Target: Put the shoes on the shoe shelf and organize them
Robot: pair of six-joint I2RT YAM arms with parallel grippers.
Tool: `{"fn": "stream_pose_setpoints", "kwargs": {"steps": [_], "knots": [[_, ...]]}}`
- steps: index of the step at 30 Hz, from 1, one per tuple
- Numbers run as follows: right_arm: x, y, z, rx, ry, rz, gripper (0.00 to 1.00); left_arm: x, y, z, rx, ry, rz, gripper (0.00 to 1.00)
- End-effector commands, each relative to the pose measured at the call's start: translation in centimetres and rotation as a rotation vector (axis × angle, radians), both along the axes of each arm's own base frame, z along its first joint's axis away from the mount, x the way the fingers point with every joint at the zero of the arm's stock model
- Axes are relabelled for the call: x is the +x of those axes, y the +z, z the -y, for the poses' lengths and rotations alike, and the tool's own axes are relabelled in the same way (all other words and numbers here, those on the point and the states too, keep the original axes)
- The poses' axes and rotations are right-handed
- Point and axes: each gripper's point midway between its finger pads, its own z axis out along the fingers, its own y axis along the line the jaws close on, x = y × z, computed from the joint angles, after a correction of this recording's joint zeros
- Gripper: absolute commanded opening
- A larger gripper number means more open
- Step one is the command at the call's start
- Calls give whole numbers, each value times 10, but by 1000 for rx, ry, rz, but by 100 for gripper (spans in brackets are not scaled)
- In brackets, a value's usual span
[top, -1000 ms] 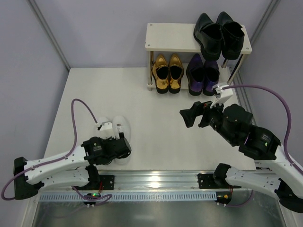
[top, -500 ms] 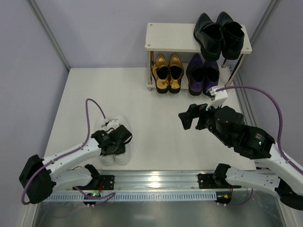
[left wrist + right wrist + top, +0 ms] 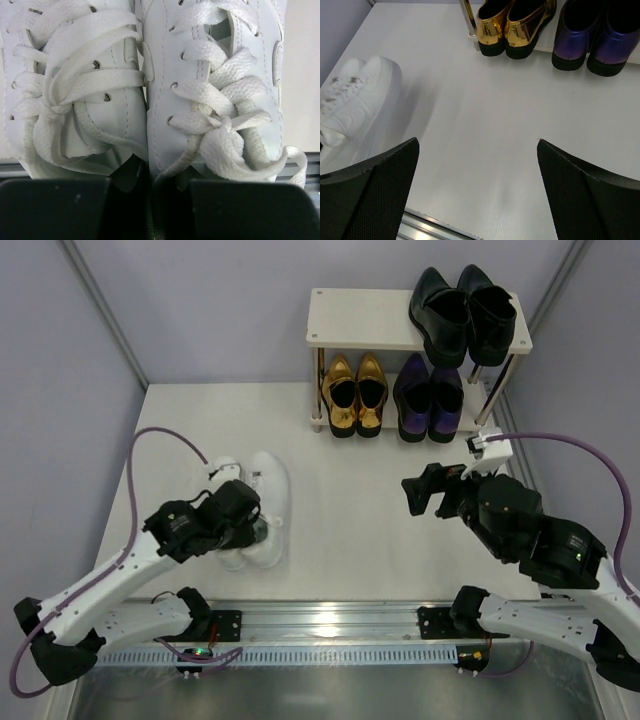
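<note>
Left gripper [image 3: 252, 530] is on the white sneakers [image 3: 270, 495]. In the left wrist view we see its fingers [image 3: 55, 210] nearly together, pinching the two inner collars where the shoes touch, so it's gripping the pair. The sneakers hang side by side above the table [image 3: 350, 530], near left, well apart from the shoe shelf [image 3: 360, 320] at far right. Right gripper [image 3: 418, 492] hangs over the table's right side, fingers spread wide with nothing between them. On the shelf, black loafers [image 3: 465, 315] are top right, gold loafers [image 3: 355, 395] bottom left, purple loafers [image 3: 428, 398] bottom right, and the top left spot is bare.
</note>
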Motion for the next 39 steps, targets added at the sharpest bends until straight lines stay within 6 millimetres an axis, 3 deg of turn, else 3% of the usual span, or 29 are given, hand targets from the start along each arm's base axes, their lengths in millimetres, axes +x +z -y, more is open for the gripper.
{"fn": "stream_pose_setpoints", "kwargs": {"steps": [1,2,4,5,8,9,11,12,13,14,15,16,17,19,20,27,30,32,35,39], "knots": [[0,22,22,9,-64,62,100,40,116,-4,-127,92,327,0],[0,25,25,9,-71,67,100,44,151,-1,-171,91,378,0],[0,29,32,-6,-92,80,100,52,165,5,-126,65,376,0],[-1,36,36,-3,-101,91,100,58,201,9,-172,69,440,0],[-3,47,49,-2,-131,110,100,79,240,21,-144,43,524,0],[-4,49,51,3,-134,114,100,83,274,22,-190,43,592,0],[-6,52,55,9,-139,117,100,105,288,48,-157,-17,621,0],[-7,53,57,12,-145,115,100,109,320,55,-210,-22,677,0],[-7,52,58,8,-145,111,100,116,329,64,-218,-39,692,0],[-8,52,58,12,-149,104,100,133,324,87,-191,-69,680,0],[-9,52,60,13,-149,105,100,136,347,92,-218,-91,732,0],[-9,52,60,16,-152,107,100,142,354,99,-218,-101,753,0],[-9,53,61,18,-152,108,100,156,352,118,-215,-113,767,0],[-9,55,62,23,-158,114,100,166,366,129,-219,-149,825,0],[-9,56,62,21,-159,115,100,173,384,139,-264,-142,895,0],[-5,54,59,11,-171,112,100,205,447,161,-252,-144,1202,0],[-5,52,60,4,-179,106,100,218,463,170,-216,-132,1300,0],[-5,53,61,8,-183,106,100,221,479,164,-183,-101,1360,0],[-6,53,65,13,-195,107,100,242,474,173,-153,-75,1386,0],[-7,55,69,15,-202,107,100,267,468,166,-178,-11,1392,0]]}}
